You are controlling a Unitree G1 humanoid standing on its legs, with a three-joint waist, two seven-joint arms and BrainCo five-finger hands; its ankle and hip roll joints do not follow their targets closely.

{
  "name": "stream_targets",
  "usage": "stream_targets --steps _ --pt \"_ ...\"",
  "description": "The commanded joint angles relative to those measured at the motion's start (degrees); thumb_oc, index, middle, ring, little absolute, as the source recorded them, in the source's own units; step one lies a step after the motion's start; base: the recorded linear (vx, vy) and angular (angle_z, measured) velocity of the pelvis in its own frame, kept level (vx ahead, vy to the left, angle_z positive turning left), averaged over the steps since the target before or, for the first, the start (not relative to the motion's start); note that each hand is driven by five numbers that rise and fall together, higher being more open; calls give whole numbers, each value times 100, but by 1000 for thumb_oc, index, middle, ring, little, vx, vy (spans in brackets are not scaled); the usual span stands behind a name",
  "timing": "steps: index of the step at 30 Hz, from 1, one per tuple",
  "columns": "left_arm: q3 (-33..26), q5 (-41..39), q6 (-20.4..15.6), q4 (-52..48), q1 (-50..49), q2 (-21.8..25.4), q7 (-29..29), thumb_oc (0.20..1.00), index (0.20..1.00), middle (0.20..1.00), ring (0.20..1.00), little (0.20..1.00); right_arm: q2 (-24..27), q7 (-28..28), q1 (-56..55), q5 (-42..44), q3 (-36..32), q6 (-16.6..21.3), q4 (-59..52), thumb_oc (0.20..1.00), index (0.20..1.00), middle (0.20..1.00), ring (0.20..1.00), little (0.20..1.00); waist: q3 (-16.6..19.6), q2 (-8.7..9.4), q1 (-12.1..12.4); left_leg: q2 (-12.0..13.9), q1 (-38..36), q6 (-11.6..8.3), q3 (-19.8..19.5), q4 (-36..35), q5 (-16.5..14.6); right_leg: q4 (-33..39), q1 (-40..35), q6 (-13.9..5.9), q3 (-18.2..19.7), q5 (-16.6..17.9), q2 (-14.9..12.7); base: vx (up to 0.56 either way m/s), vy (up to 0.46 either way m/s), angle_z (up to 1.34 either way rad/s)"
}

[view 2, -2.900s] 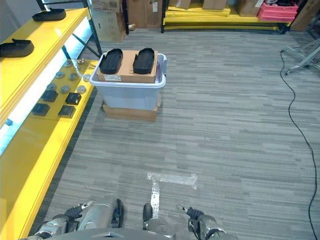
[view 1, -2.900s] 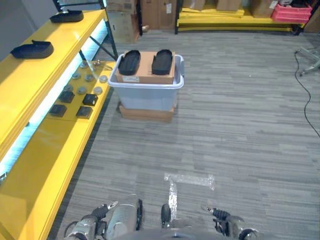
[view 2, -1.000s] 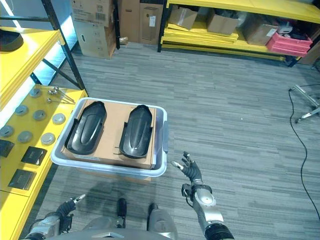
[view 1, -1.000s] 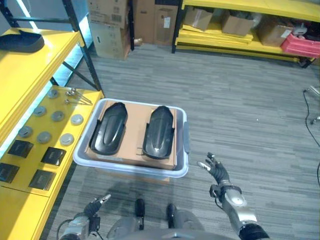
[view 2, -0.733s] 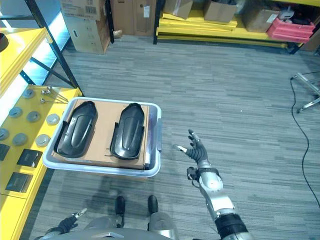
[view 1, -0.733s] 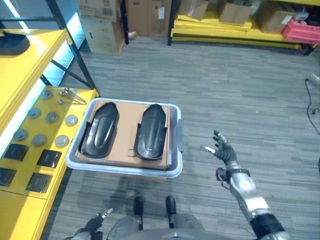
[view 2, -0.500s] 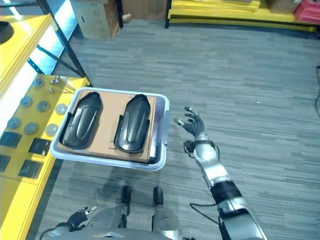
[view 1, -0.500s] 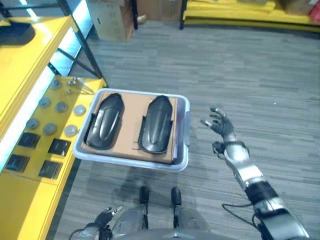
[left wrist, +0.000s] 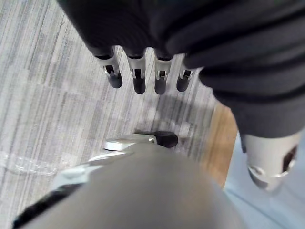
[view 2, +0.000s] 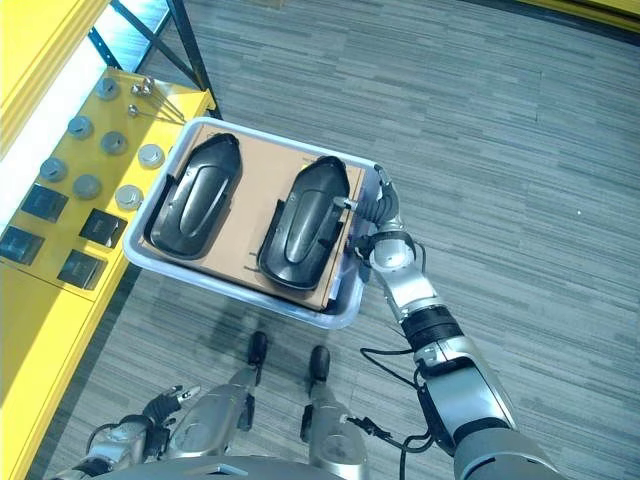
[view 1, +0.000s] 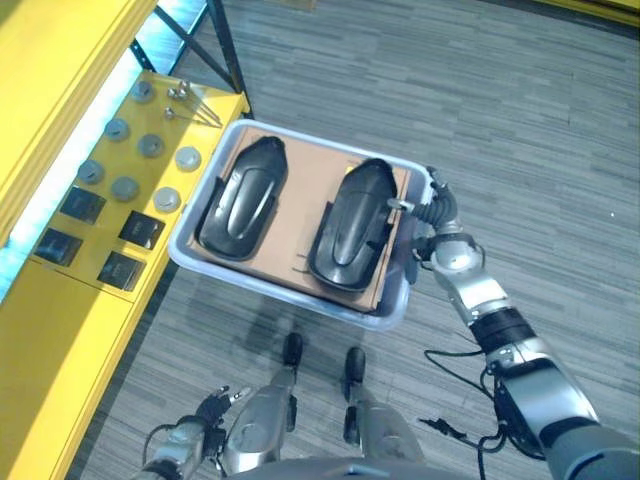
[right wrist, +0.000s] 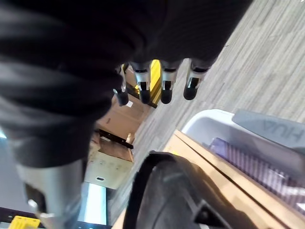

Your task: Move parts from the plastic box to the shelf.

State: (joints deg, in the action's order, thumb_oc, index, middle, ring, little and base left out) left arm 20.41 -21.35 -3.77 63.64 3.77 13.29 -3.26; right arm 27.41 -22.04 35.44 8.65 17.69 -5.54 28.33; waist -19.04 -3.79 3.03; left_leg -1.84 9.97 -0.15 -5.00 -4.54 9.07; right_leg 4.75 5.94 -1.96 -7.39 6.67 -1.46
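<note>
A pale plastic box (view 1: pixel 186 238) stands on a cardboard box and holds another brown cardboard box. Two long black moulded parts lie side by side on the inner box: a left part (view 1: pixel 243 195) and a right part (view 1: pixel 352 222). My right hand (view 1: pixel 438 218) is open at the box's right rim, fingers reaching over the edge beside the right part (right wrist: pixel 167 195). In the right wrist view its straight fingers (right wrist: pixel 165 87) hang above the rim and hold nothing. My left hand (view 1: pixel 192 434) is open and hangs beside my leg, apart from the box.
The yellow shelf (view 1: pixel 55 340) runs along the left, close to the box. Its lower level carries several round metal discs (view 1: pixel 124 187) and flat black squares (view 1: pixel 142 228). A dark rack post (view 1: pixel 228 45) stands behind the box. Open grey floor lies to the right.
The camera has tilted down and closer to the box. My right hand has moved left from open air to the box's right rim, beside the right part.
</note>
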Motion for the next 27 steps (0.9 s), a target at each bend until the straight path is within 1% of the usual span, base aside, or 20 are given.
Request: stream_targets --steps 1,3,6,8,9,10,11,12,13,15,17,19,20,22,27 --pt "204 -257 -82 199 208 -47 48 1000 1000 1000 1000 1000 78 -194 205 -305 261 -33 -56 1000 1000 1000 1000 1000 195 197 3 155 -29 -207 99 -46 -195 14 218 -267 184 128 -493 -18 32 3" --pt "226 -403 -114 182 275 -49 67 1000 1000 1000 1000 1000 46 -88 317 -472 450 -280 247 1000 1000 1000 1000 1000 169 168 26 146 13 -226 108 -46 -189 21 234 -272 155 131 -509 -26 44 8" --pt "259 -500 -80 118 308 -33 49 1000 1000 1000 1000 1000 22 317 442 -517 660 -640 565 1000 1000 1000 1000 1000 135 142 64 139 58 -248 112 -46 -180 25 260 -287 117 143 -539 -29 27 7" --pt "284 -488 -48 88 326 -25 35 1000 1000 1000 1000 1000 -2 455 507 -644 793 -905 758 1000 1000 1000 1000 1000 116 127 91 134 88 -261 108 -46 -173 25 276 -296 94 148 -554 -31 16 4" --pt "321 -501 -30 74 335 -10 6 1000 1000 1000 1000 1000 -7 638 541 -742 912 -1108 956 1000 1000 1000 1000 1000 98 117 110 135 108 -272 114 -46 -168 25 284 -304 67 151 -570 -37 9 4" --pt "346 -501 -16 68 339 -10 -6 1000 1000 1000 1000 1000 -17 820 565 -770 1020 -1212 1101 1000 1000 1000 1000 1000 88 113 125 138 126 -280 123 -46 -163 25 291 -309 45 154 -579 -47 6 7" --pt "388 -500 -4 86 363 -5 -32 1000 1000 1000 1000 1000 -55 1335 633 -1047 1170 -1440 1325 1000 1000 1000 1000 1000 77 115 147 136 152 -290 118 -46 -156 25 304 -311 25 150 -583 -32 1 6" --pt "391 -498 -4 88 365 -5 -34 1000 1000 1000 1000 1000 -58 1365 642 -1053 1195 -1445 1353 1000 1000 1000 1000 1000 75 115 149 136 154 -292 118 -46 -154 25 305 -312 21 150 -584 -28 0 6" --pt "414 -470 0 103 371 -7 -59 1000 1000 1000 1000 1000 -91 1648 691 -1136 1378 -1542 1545 799 799 799 799 799 70 110 174 139 167 -305 121 -46 -139 25 311 -312 -1 154 -592 0 0 0" --pt "437 -404 -38 129 367 -14 -86 1000 1000 1000 1000 1000 -154 2078 772 -1529 1576 -1701 1778 200 200 200 200 200 71 109 210 144 177 -324 130 -46 -122 25 308 -318 -37 163 -617 0 0 0" --pt "466 -388 -96 139 365 -5 -113 1000 1000 1000 1000 1000 -160 2251 830 -1622 1743 -1718 2080 200 200 200 200 200 87 103 268 143 194 -332 128 -46 -104 25 302 -328 -80 167 -636 0 0 0" --pt "514 -377 -148 149 399 18 -151 1000 1000 1000 1000 1000 -154 2317 892 -1626 1795 -1583 2548 200 200 200 200 200 112 98 350 136 213 -331 97 -46 -90 25 287 -339 -151 169 -664 -26 -43 3" --pt "557 -351 -152 140 424 36 -163 1000 1000 1000 1000 1000 -141 2259 916 -1547 1781 -1526 2747 200 200 200 200 200 123 88 394 130 221 -324 72 -46 -87 25 273 -343 -196 164 -677 -34 -44 12" --pt "603 -247 -176 155 408 73 -195 1000 1000 1000 1000 1000 -93 2107 947 -1406 1672 -1283 3065 200 200 200 200 200 167 85 450 117 214 -320 33 -46 -80 25 238 -354 -245 154 -689 -27 -35 18" --pt "588 -157 -250 171 319 97 -97 1000 1000 1000 1000 1000 -81 1694 725 -944 1420 -796 3126 200 200 200 200 200 312 128 441 142 116 -331 49 -46 -98 25 134 -386 -263 131 -699 -7 -18 12"
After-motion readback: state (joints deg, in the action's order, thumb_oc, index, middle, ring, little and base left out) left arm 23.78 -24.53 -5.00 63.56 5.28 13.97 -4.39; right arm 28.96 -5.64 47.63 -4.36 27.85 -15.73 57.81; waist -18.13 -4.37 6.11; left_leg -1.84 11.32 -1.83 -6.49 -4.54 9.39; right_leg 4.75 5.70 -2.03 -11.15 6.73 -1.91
